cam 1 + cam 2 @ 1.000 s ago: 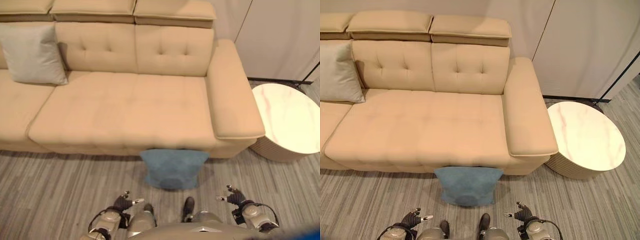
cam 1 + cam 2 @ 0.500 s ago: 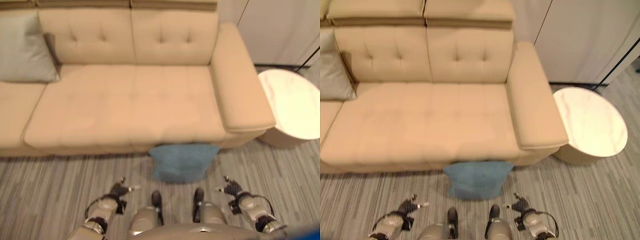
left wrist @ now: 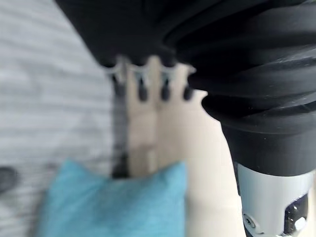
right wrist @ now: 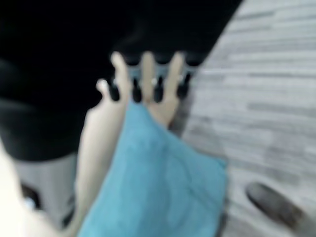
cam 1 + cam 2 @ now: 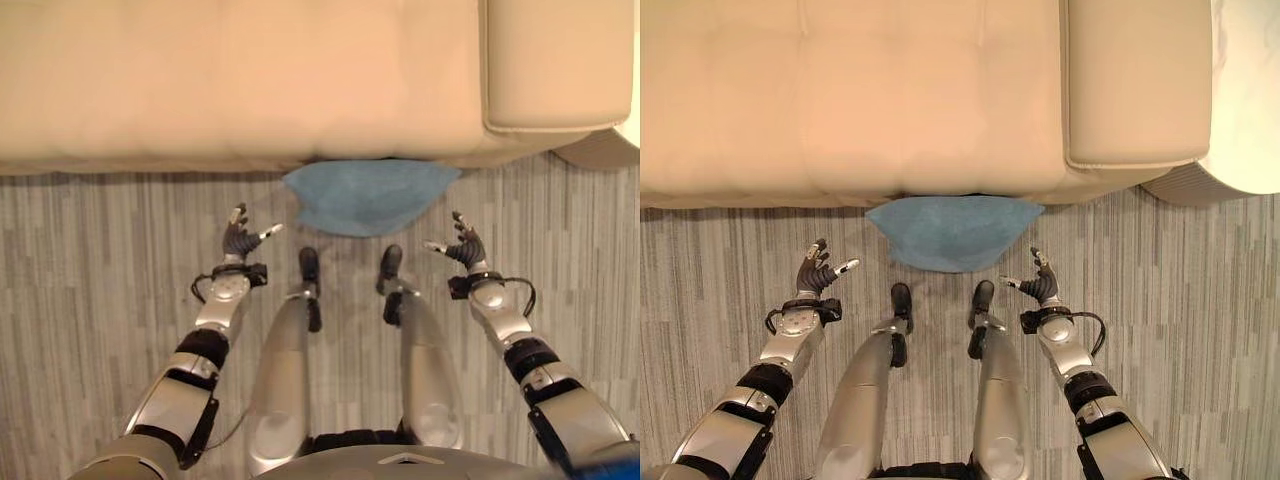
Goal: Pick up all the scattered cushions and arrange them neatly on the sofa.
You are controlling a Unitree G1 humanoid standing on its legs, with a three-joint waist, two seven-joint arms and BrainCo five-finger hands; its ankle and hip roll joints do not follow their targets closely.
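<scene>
hands, left point(image 5: 240, 238) and right point(image 5: 462, 246), now reach forward, fingers spread, empty, flanking blue cushion point(image 5: 368, 196).

Grey striped wood-look floor point(image 5: 1200, 300) across the bottom, plus a round white marble-top side table point(image 5: 1250, 100) at the right edge.

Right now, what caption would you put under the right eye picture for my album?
Both open hands, left hand and right hand, flank a blue cushion on the floor against the beige sofa.
</scene>
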